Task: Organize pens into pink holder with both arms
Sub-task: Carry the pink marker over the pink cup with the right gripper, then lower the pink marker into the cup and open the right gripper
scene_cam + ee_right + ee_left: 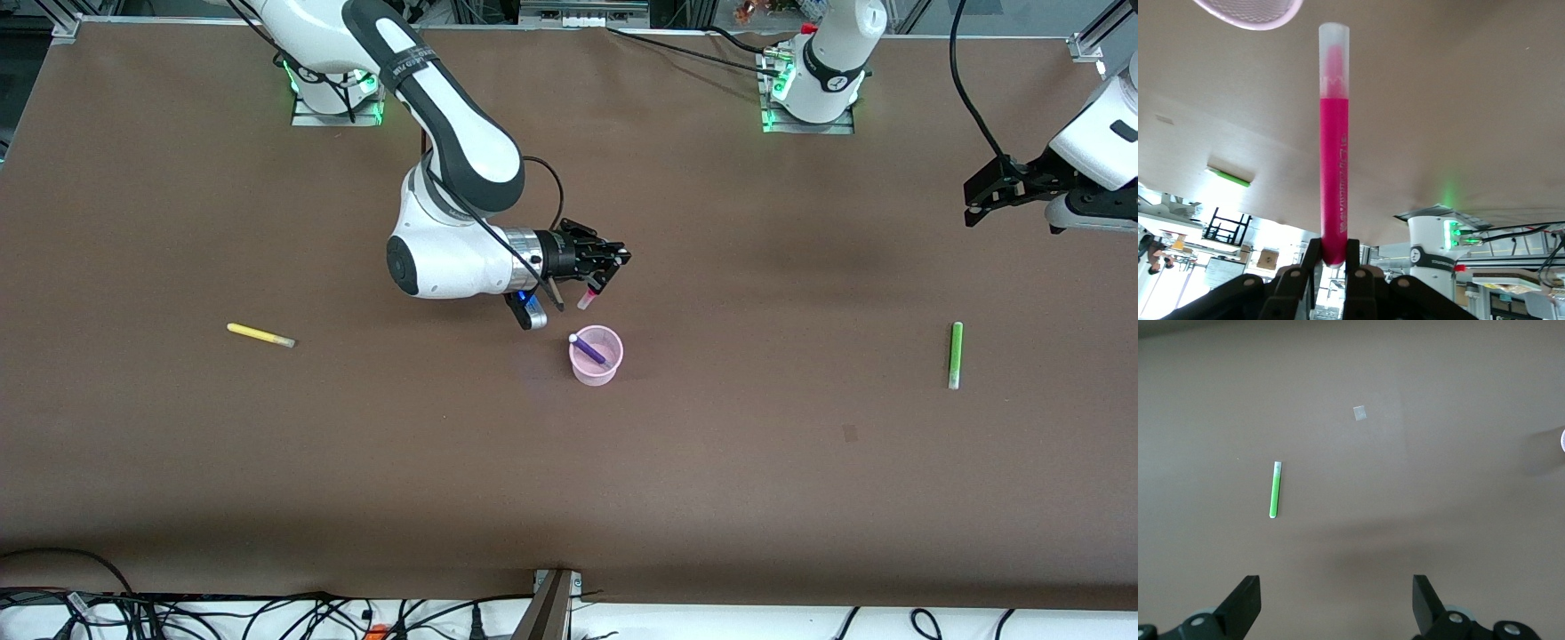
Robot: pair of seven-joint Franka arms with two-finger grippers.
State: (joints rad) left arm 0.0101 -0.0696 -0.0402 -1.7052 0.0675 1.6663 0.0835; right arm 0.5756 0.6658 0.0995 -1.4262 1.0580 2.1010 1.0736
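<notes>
I see the matte brown bench (711,462), cables along its near edge. Left claw (978,206), arm cut off at frame edge, hangs spread wide over the left arm's end. Right claw (609,267) clamps the magenta pen (1335,140) just above the round pink holder (597,366); the purple pen (589,348) leans inside it. Green pen (955,355) and yellow pen (260,335) lie flat toward opposite ends.

The table (267,462) is plain matte brown. The holder (596,357) is pale pink; the pen in it (589,348) is purple with a white tip. The pen in the black right gripper (612,269) is magenta (1335,153) with a frosted whitish cap. 2 pens lie loose: yellow (260,335) and bright green (955,355), each pale-ended. The black left gripper (1000,191) hangs from a white arm (1098,138). The bases glow green.
</notes>
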